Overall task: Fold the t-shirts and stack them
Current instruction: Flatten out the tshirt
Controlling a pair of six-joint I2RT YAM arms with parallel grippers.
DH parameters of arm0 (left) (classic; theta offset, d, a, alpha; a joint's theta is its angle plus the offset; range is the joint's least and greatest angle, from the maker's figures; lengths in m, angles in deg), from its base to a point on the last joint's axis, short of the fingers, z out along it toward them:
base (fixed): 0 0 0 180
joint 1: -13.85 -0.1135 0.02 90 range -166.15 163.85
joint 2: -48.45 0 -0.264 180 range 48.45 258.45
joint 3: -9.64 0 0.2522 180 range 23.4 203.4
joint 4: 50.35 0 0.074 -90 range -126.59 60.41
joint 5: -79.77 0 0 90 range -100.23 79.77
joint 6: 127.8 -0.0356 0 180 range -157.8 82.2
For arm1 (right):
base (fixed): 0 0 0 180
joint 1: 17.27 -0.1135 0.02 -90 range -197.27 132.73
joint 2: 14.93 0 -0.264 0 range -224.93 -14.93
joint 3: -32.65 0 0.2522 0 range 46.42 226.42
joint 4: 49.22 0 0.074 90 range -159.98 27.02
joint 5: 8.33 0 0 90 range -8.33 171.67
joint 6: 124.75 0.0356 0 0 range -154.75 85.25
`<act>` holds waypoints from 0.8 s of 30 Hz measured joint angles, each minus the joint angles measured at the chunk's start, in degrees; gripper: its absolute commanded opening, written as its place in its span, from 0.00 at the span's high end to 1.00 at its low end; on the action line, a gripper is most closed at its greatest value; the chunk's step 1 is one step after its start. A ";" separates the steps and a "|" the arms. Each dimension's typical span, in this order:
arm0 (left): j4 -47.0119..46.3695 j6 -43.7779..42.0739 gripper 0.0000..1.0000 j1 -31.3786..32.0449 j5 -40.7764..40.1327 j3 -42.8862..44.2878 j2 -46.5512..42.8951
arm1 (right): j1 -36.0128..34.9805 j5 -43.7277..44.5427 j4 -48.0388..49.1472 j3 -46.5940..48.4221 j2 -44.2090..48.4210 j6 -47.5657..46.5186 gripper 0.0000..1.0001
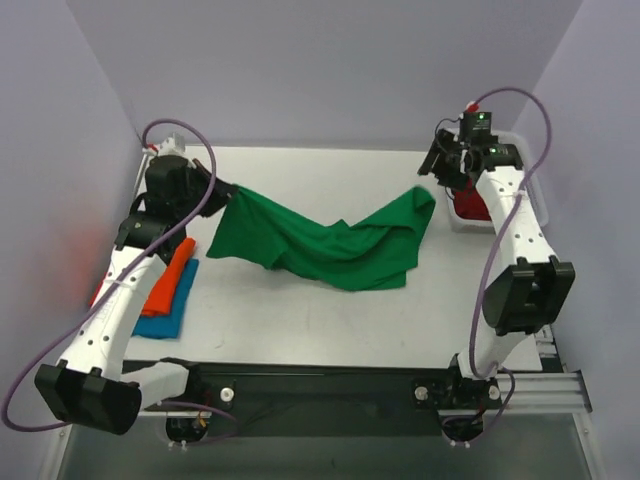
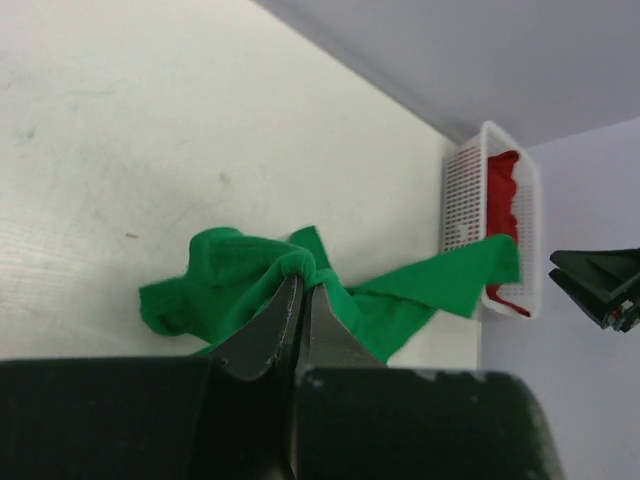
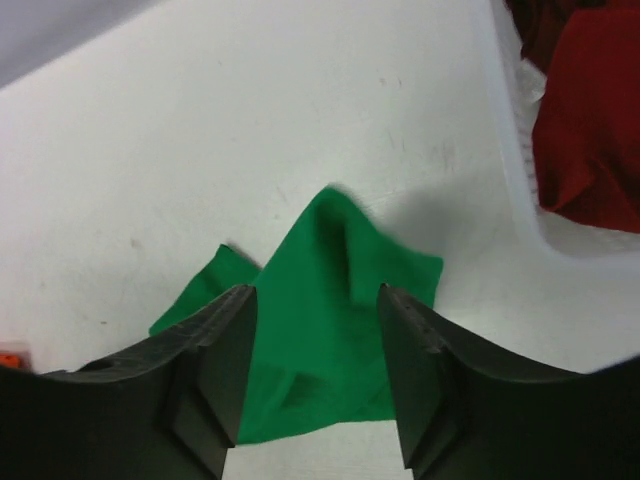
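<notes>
A bright green t-shirt (image 1: 330, 245) lies crumpled across the middle of the table. My left gripper (image 1: 222, 190) is shut on its left corner and holds that corner lifted; in the left wrist view the cloth (image 2: 230, 285) is bunched at the closed fingertips (image 2: 305, 282). My right gripper (image 1: 442, 162) hangs open just above the shirt's right corner (image 3: 335, 330), with nothing between its fingers (image 3: 230, 330). An orange t-shirt (image 1: 172, 278) lies folded on a blue t-shirt (image 1: 170, 318) at the left edge. A dark red t-shirt (image 3: 590, 130) sits in the basket.
The white mesh basket (image 1: 462, 222) stands at the table's right edge, beside the right arm; it also shows in the left wrist view as the basket (image 2: 462, 190). Lilac walls close in the table at the back and both sides.
</notes>
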 measured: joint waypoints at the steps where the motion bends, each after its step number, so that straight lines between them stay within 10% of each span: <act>1: 0.00 0.00 1.00 -0.13 -0.02 -1.07 1.03 | 0.00 -0.55 -0.02 0.00 -2.97 -0.02 0.43; 7: -0.55 0.00 1.00 -1.49 -0.15 -10.10 1.16 | -0.83 -0.44 1.55 -10.62 -5.01 0.07 0.39; 17: -2.67 0.02 1.00 -1.90 -0.13 -17.29 -5.38 | -9.07 1.84 12.85 -56.46 29.35 8.39 0.56; 24: -3.37 -0.02 1.00 -2.19 0.39 -18.18 -6.16 | -19.56 5.22 16.98 -72.13 36.22 16.96 0.56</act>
